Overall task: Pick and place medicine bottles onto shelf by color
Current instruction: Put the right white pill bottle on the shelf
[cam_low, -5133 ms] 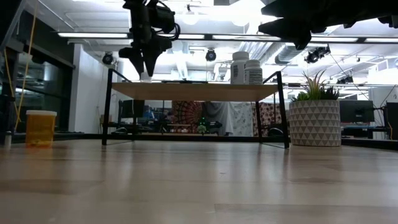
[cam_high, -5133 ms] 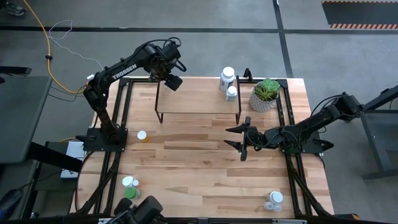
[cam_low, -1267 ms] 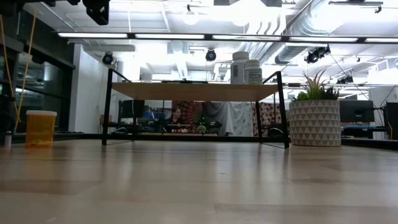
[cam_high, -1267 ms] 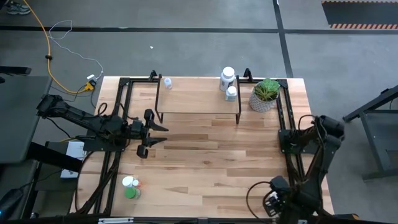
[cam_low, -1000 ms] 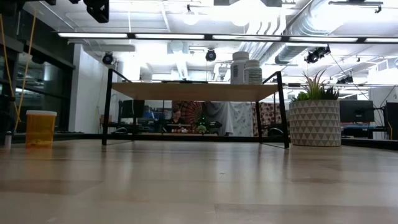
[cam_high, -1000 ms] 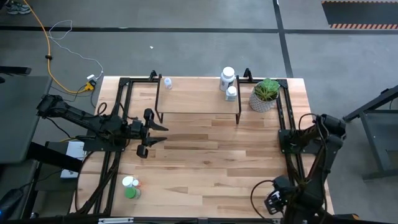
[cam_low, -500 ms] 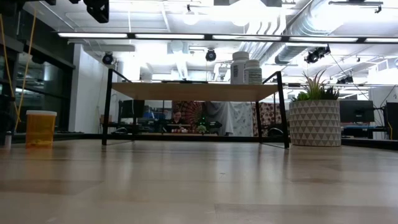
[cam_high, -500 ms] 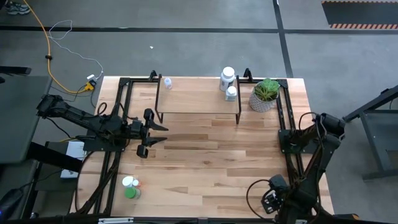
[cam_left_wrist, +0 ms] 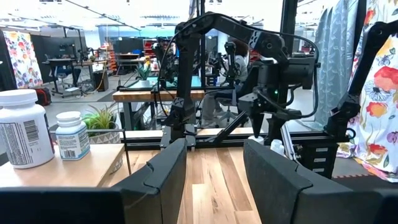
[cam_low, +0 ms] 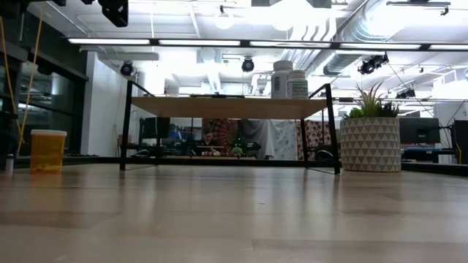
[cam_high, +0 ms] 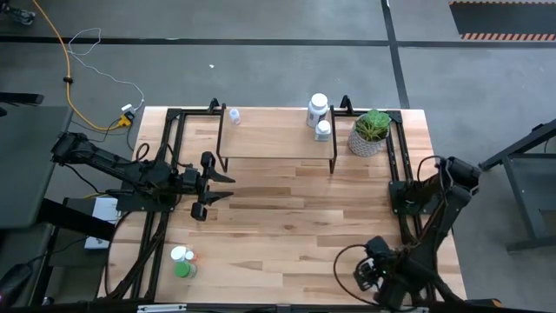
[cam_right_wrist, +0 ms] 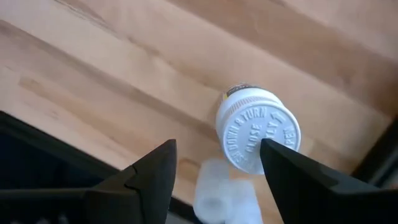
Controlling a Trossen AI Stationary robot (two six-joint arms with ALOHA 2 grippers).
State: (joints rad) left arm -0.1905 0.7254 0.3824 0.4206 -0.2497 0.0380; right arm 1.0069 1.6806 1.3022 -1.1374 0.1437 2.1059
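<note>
Grey shop floor all around, light wood surface (cam_high: 287, 226) in the middle of my high view. Shelf (cam_high: 276, 142) sits at 12 o'clock on the surface. On it I see two white-capped bottles (cam_high: 320, 115) at its right end, touching or nearly so, and one small clear bottle (cam_high: 234, 116) at its far left corner. Potted plant (cam_high: 371, 132) stands just beside the shelf at 1 o'clock. Left gripper (cam_high: 219, 187) is parked at 9 o'clock, pointing in over the surface, jaws parted and holding nothing; left wrist view looks through the gap at the right arm across the surface. Orange bottle (cam_low: 47, 151) shows upright at the left edge in the low view; I can't find it from above, it seems to sit under the left arm. Green bottle (cam_high: 181, 269) with a white-capped one (cam_high: 180, 255) touching it is at 7 o'clock near the front edge. Right gripper (cam_right_wrist: 214, 167) is down at 5 o'clock by the front right corner, pointing at the surface. Right wrist view has its jaws apart, above a white-capped bottle (cam_right_wrist: 258, 137) but off to one side, cap reads push-and-turn text; right-hand fingertip overlaps it in view, only the left-hand one is clear, nothing gripped. Blurry clear bottle (cam_right_wrist: 217, 196) lies just beside that one. Low view shows a person seated far behind the shelf legs.
</note>
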